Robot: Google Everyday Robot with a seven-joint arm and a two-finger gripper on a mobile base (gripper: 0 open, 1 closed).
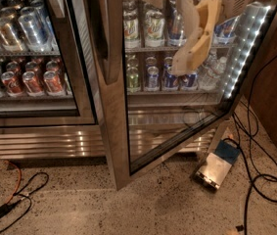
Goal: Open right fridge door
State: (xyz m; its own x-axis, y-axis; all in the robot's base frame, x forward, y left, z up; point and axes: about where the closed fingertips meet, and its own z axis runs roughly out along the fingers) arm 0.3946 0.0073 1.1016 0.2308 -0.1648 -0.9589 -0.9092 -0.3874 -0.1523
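Door: right fridge door (112, 106), tall clear glass pane in dark frame w/ brushed-steel edges, swung partly open, free edge twd camera, bottom rail slanting back to rt
Gripper: beige plastic gripper (181, 66), top rt, pointing down-left over the lit can shelves; apart or together, can't tell
Left: matching glass door (81, 58), red & silver cans behind
Floor: speckled stone floor (143, 204); silver metal box (214, 170) nr door's hinge corner; black cables (255, 180) at rt
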